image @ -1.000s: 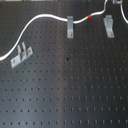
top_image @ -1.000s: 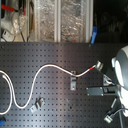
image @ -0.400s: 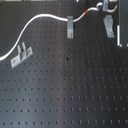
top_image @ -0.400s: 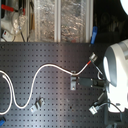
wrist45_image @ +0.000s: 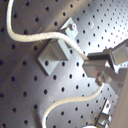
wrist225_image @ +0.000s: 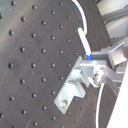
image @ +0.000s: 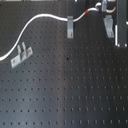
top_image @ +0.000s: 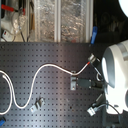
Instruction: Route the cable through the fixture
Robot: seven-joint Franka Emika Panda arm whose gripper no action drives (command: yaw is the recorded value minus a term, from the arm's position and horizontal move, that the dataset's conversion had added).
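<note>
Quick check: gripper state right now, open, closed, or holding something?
Gripper: closed on the long thin white cable with the red band, beside a grey metal clip.

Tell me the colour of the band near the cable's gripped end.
Red band on the white cable, clearest in the first exterior view.

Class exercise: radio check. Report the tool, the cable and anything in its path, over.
Tool at cable near red band; grip state unclear. Cable runs past middle clip. Nothing blocking, over.

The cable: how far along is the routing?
Done: the cable reaches the middle clip. In hand: the gripper seems to hold its red-banded end. Left: the clip at the first exterior view's right and the clip at the first exterior view's left hold no cable.
</note>
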